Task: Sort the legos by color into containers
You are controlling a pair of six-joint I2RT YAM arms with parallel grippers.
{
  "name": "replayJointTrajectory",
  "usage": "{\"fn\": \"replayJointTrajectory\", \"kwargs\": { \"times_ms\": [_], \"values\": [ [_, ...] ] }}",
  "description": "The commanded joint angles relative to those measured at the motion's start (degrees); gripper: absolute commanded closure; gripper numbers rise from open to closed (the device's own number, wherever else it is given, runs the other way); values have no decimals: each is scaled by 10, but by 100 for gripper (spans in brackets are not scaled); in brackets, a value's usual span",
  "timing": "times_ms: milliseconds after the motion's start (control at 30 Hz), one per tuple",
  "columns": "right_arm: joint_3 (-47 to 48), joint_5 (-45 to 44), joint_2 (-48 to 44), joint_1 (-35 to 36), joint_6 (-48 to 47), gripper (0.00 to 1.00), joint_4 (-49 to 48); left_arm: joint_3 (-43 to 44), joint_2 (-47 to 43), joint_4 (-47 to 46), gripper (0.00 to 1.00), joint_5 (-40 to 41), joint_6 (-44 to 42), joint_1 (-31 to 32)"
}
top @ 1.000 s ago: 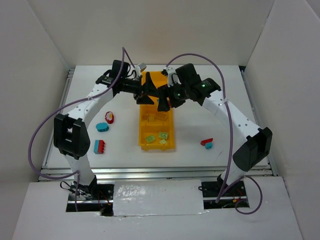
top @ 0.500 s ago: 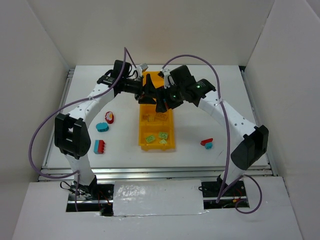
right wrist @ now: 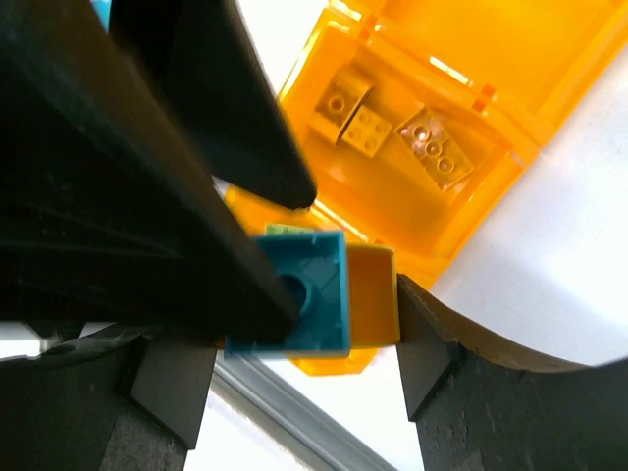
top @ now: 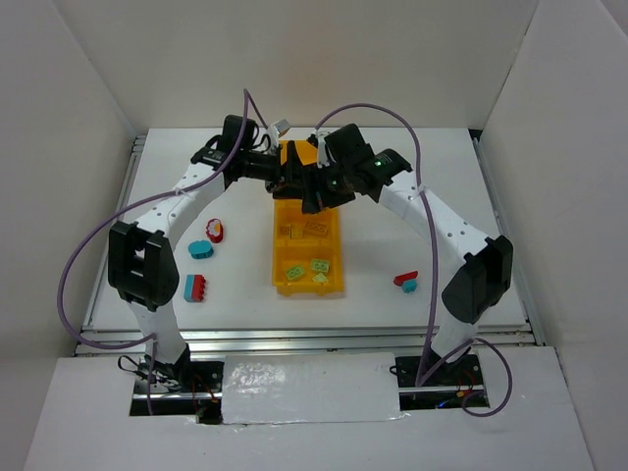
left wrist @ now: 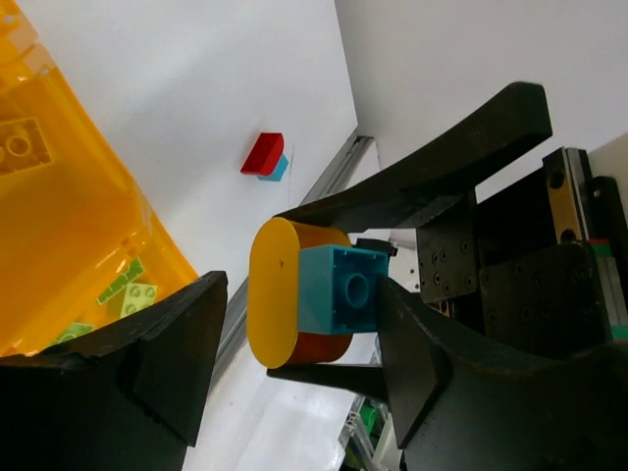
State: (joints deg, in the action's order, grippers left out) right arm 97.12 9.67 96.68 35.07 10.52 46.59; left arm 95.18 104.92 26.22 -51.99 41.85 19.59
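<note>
Both grippers meet above the far end of the yellow-orange bin (top: 276, 245). My right gripper (right wrist: 309, 324) is shut on a small stack of legos: a teal-blue brick (right wrist: 314, 275) joined to a yellow piece (right wrist: 373, 294), with a red part (left wrist: 319, 346) showing behind. My left gripper (left wrist: 302, 294) straddles the same stack. One finger touches the teal-blue brick (left wrist: 339, 289); a sliver of space separates the other from the yellow piece (left wrist: 270, 304). Yellow legos (right wrist: 392, 128) lie in one compartment, green ones (top: 306, 270) in the nearest. From above, the left gripper (top: 297, 182) and the right gripper (top: 312, 191) hide the stack.
Loose legos lie on the white table: a red one (top: 215, 230), a teal-blue one (top: 200, 249) and a teal-and-red one (top: 194, 287) left of the bin, a red-and-teal pair (top: 406, 282) to its right. White walls enclose the table.
The left gripper's jaws have narrowed round the stack. The right elbow has swung left, the two grippers staying together over the bin.
</note>
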Motion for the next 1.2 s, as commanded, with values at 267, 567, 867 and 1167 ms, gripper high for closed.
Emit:
{"fn": "replayJointTrajectory", "kwargs": {
  "times_ms": [267,567,867,1167],
  "values": [
    [99,-33,53,0,16,94,43,36,10,65,6,-28,-65,14],
    [49,-16,36,0,18,97,45,18,1,-9,1,-49,-28,14],
    [17,25,11,1,14,97,14,-37,-9,-147,0,-110,53,17],
    [48,35,12,0,11,96,6,-49,-9,-167,8,-137,43,33]
  ]
}}
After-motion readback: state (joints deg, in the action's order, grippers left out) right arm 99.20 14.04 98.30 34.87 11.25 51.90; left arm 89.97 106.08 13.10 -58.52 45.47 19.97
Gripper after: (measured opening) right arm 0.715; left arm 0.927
